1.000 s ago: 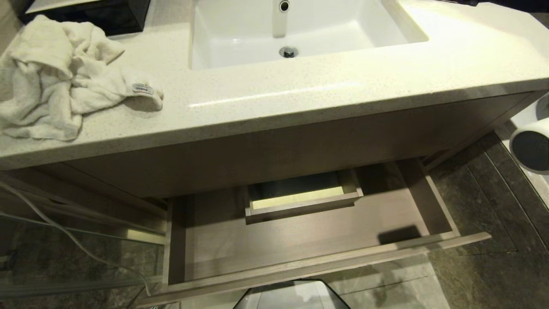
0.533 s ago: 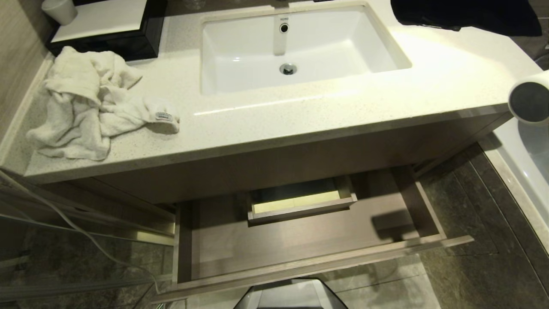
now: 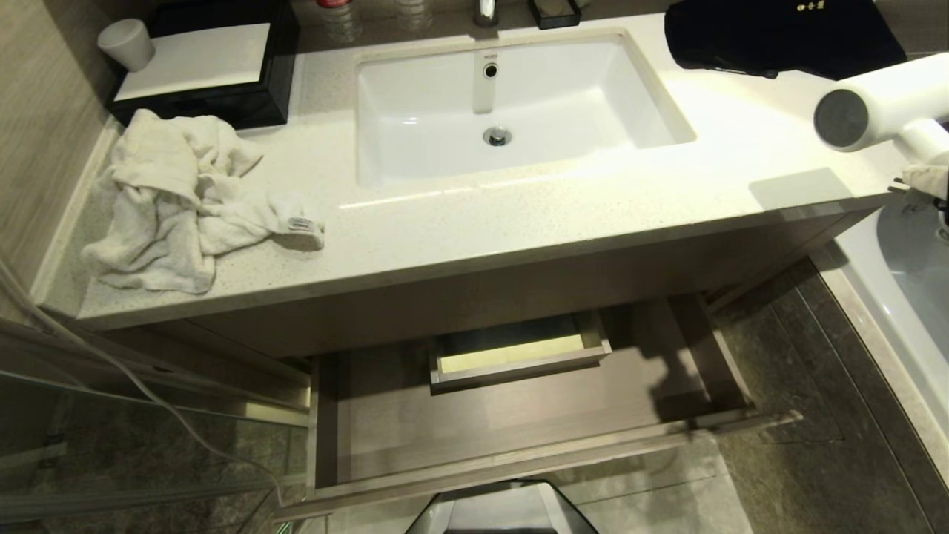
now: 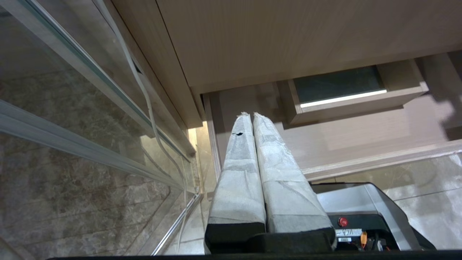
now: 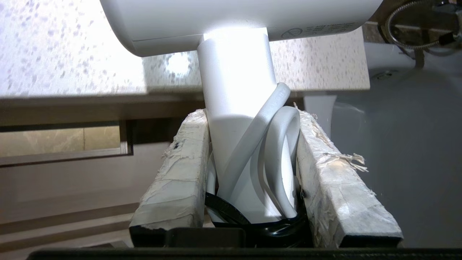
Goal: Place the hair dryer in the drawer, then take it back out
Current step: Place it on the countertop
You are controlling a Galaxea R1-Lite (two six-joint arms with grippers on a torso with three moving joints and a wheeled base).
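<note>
- Bathroom vanity worktop [image 3: 519, 215] now sits lower in the head view, camera's risen.
- Right end effector [image 5: 252, 151] is clenched on the dryer [image 3: 882, 100] handle, carried sideways beside the worktop's edge.
- Drawer [image 3: 519, 423] below it is open and empty, so it looks like the take-out half is done.
- Left end effector [image 4: 251, 117] is closed, parked near the drawer's corner.

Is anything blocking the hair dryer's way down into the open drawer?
Yes, the worktop: the small white hair dryer, clamped in the right tool, hangs over the counter's right end; the grey-brown wooden drawer stands open.
</note>
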